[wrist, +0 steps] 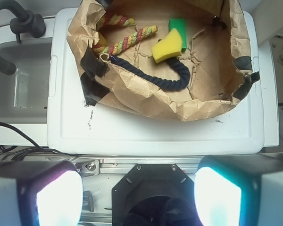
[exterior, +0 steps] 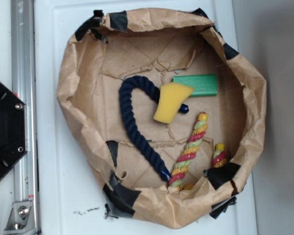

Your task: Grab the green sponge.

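The green sponge (exterior: 200, 84) is a flat green block lying inside the brown paper bowl (exterior: 78, 73), near its far right side. A yellow wedge sponge (exterior: 170, 101) overlaps its left end. In the wrist view the green sponge (wrist: 177, 26) shows at the top, partly behind the yellow sponge (wrist: 167, 45). My gripper (wrist: 138, 195) hangs high over the black robot base (wrist: 153, 193), well short of the bowl. Its two pale pads (wrist: 59, 200) stand wide apart with nothing between them. The gripper does not show in the exterior view.
A dark blue rope (exterior: 137, 122) curves through the bowl's middle, and a twisted red-yellow-green rope (exterior: 188, 149) lies at the lower right. The bowl sits on a white lid (wrist: 146, 134). A metal rail (exterior: 22, 58) and black base (exterior: 5, 129) stand left.
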Controlling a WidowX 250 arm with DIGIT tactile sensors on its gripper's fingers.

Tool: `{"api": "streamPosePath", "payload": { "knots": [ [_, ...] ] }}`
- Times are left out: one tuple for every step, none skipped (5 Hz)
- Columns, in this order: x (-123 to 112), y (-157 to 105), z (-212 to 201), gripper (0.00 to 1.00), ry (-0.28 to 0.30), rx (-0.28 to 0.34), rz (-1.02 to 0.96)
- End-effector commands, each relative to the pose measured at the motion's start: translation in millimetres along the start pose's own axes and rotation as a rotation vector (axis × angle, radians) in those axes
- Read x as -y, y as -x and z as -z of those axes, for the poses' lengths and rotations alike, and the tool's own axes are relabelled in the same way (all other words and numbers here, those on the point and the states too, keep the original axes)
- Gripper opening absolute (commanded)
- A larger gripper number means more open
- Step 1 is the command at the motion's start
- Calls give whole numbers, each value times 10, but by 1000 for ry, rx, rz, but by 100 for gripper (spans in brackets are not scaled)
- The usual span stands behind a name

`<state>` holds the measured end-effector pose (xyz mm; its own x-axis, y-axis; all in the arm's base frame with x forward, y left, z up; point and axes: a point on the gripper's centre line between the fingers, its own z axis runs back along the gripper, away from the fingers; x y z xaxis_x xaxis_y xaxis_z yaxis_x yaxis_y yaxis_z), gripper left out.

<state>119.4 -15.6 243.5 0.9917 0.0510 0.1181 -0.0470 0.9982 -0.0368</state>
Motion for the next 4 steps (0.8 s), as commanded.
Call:
{"api": "streamPosePath", "payload": {
  "knots": [
    [0,0,0,100,0,0,0],
    [-275,-332,204,100,-38,143,-242],
    [-421,-599,360,100,8,257,-495],
    [-594,-826,664,100,-70,297,-703]
  ]
}}
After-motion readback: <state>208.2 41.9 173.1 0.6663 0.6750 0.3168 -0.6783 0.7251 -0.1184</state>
